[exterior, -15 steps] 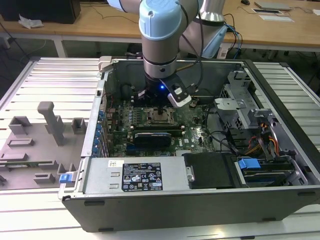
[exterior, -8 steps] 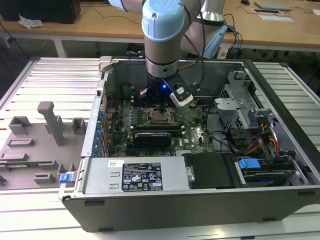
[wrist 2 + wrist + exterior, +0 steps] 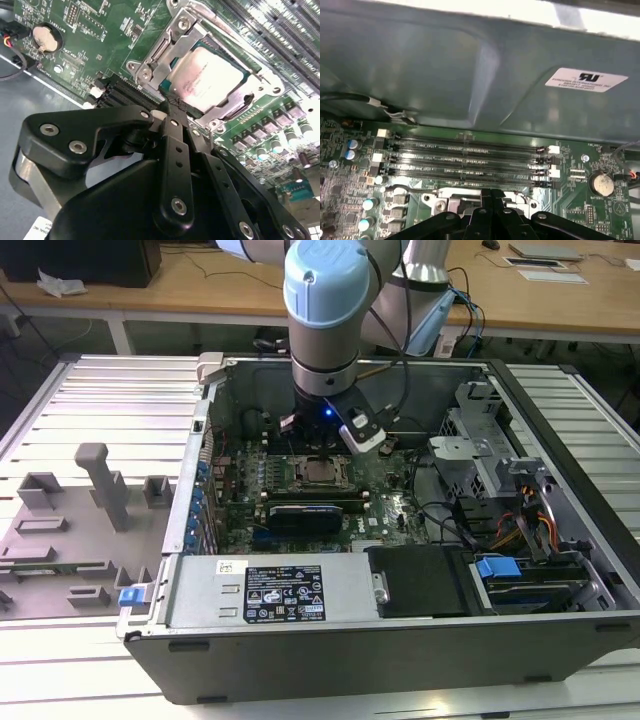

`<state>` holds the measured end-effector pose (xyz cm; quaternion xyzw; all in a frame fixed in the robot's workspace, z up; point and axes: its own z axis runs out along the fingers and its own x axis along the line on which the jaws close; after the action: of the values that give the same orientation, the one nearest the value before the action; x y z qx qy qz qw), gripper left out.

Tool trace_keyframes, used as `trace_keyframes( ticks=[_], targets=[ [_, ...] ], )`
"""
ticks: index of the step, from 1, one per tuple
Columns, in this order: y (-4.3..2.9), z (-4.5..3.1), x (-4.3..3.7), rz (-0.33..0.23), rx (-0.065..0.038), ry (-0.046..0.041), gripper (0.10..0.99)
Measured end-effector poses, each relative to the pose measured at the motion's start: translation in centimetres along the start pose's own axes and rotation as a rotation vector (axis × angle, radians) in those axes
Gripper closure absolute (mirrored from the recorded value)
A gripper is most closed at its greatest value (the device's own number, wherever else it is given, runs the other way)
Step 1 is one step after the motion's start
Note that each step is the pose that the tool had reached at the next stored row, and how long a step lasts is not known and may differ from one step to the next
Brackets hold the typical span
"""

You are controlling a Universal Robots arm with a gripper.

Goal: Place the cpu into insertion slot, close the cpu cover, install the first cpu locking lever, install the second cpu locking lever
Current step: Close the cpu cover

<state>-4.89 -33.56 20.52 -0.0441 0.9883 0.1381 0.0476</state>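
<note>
- My pincer [image 3: 169, 106] is pressed together. In both wrist views the two black fingers meet at their tips, and I can see nothing pinched between them.
- The tips sit just at the rim of the cpu cover [image 3: 150, 64], on one side of the socket. Whether they actually touch the metal, I cannot tell.
- The cpu [image 3: 212, 82] lies flat in the insertion slot [image 3: 300, 472], silver-grey top facing up, with the silvery frame of the cover lying around it.
- In the exterior view my arm [image 3: 330, 300] reaches down into the open computer case [image 3: 300, 640], and my wrist hangs just over the socket near the middle of the green motherboard [image 3: 100, 35].
- In the first wrist view my pincer [image 3: 491, 192] points toward four long black memory slots [image 3: 465, 160], which lie side by side just beyond the socket, with the grey case wall behind them.
- A round coin battery [image 3: 45, 37] sits on the board, well apart from the socket.
</note>
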Motion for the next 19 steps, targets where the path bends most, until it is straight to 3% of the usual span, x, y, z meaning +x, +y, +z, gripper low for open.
trace_keyframes(
  ticks=[6, 11, 14, 19],
  targets=[
    [-0.10, 0.33, 0.03, 0.000, -0.012, -0.0011, 0.980],
    [-0.12, 0.40, 0.04, -0.004, -0.012, -0.0003, 0.980],
    [-0.12, 0.43, 0.04, -0.005, -0.010, 0.0002, 0.980],
    [-0.14, 0.46, -0.01, -0.008, 0.005, 0.0023, 0.980]
  ],
)
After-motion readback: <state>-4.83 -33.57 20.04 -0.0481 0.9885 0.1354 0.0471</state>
